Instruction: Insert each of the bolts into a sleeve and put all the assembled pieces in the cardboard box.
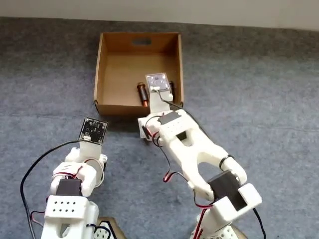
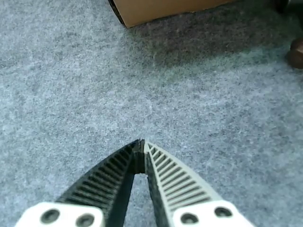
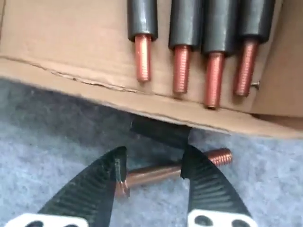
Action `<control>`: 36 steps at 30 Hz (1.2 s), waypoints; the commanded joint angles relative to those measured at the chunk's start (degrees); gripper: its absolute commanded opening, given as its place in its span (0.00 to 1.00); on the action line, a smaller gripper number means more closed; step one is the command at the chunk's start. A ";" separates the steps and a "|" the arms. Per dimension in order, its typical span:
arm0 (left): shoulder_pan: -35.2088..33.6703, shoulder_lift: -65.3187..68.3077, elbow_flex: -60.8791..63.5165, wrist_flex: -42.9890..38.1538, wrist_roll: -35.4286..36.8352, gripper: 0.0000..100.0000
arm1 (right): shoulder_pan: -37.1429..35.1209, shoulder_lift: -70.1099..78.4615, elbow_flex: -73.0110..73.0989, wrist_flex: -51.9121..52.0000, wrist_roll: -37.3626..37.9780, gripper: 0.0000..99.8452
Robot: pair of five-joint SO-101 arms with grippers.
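A bare copper-coloured threaded bolt [image 3: 151,173] lies on the grey carpeted surface [image 2: 71,71] at lower centre of the right wrist view, just outside the near wall of the brown cardboard box [image 3: 61,61]. Its long axis runs nearly parallel to that wall. The right gripper [image 3: 154,158] is over it with its jaws moderately wide. The bolt runs from one jaw to the other, so closing would likely meet its ends unless the wrist turns. The left gripper [image 2: 142,144] is farther off, jaws closed on nothing. Four black sleeves with copper bolts [image 3: 213,47] lie in the box.
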 commanded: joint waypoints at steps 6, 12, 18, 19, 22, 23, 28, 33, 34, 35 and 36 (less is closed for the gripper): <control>0.66 -0.75 -0.22 -1.23 0.26 0.02 | -0.57 0.48 -4.88 -0.57 -0.53 0.19; 0.66 -0.75 -0.22 -1.23 0.26 0.02 | -0.57 0.57 -4.88 -0.66 -0.53 0.19; 0.66 -0.75 -0.22 -1.05 0.26 0.02 | -0.57 0.57 -4.62 -4.26 -0.35 0.19; 0.66 -0.75 -0.22 -1.05 0.26 0.02 | -0.57 0.57 -4.79 -4.26 -0.26 0.19; 0.66 -0.75 -0.22 -1.05 0.26 0.02 | -1.10 0.57 -4.88 -4.26 -0.26 0.19; 0.66 -0.75 -0.22 -1.05 0.26 0.02 | -1.19 0.57 -4.88 -4.26 -0.26 0.19; 0.57 -0.75 -0.22 -0.97 0.26 0.02 | -2.59 5.05 -5.76 -4.18 -0.18 0.19; 0.57 -0.75 -0.22 -0.97 0.26 0.02 | -2.95 10.77 -9.27 -4.00 -0.18 0.19; 0.57 -0.75 -0.22 -0.97 0.26 0.02 | -3.03 11.12 -9.54 -4.00 -0.18 0.19; 0.57 -0.75 -0.22 -0.97 0.26 0.02 | -3.03 11.30 -9.71 -4.00 -0.18 0.19; 0.57 -0.75 -0.22 -1.05 0.26 0.02 | -3.03 11.12 -9.71 -4.00 -0.18 0.19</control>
